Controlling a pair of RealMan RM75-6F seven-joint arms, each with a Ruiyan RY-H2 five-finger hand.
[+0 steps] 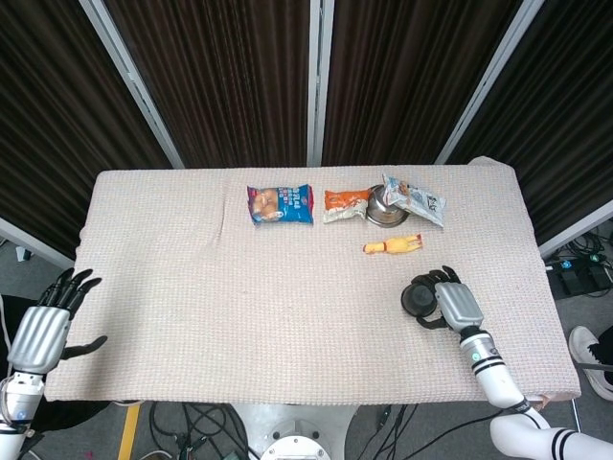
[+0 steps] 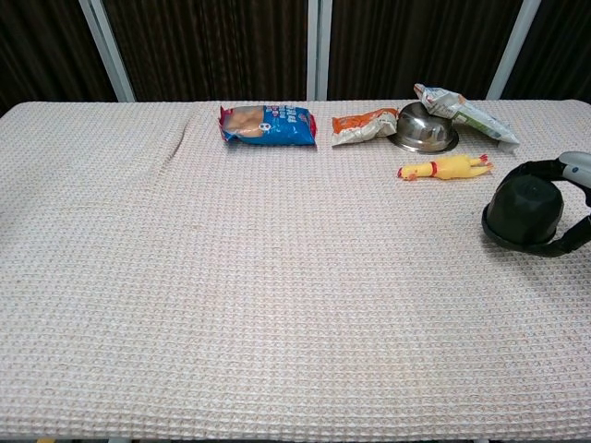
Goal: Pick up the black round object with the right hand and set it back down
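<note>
The black round object (image 1: pixel 419 299) (image 2: pixel 524 210) sits low at the right side of the cloth-covered table (image 1: pixel 192 287), at or just above the cloth. My right hand (image 1: pixel 452 305) (image 2: pixel 578 170) grips it from the right, with dark fingers (image 2: pixel 552 167) curled around its far and near sides. In the chest view most of that hand is cut off by the frame edge. My left hand (image 1: pixel 43 328) hangs off the table's left edge with its fingers spread, holding nothing.
Along the far side lie a blue snack bag (image 1: pixel 281 204) (image 2: pixel 268 125), an orange packet (image 1: pixel 343 203) (image 2: pixel 362 125), a metal bowl (image 1: pixel 385 207) (image 2: pixel 425 127) and a silvery packet (image 1: pixel 415 199) (image 2: pixel 462 109). A yellow rubber chicken (image 1: pixel 393 245) (image 2: pixel 443 168) lies just beyond the black object.
</note>
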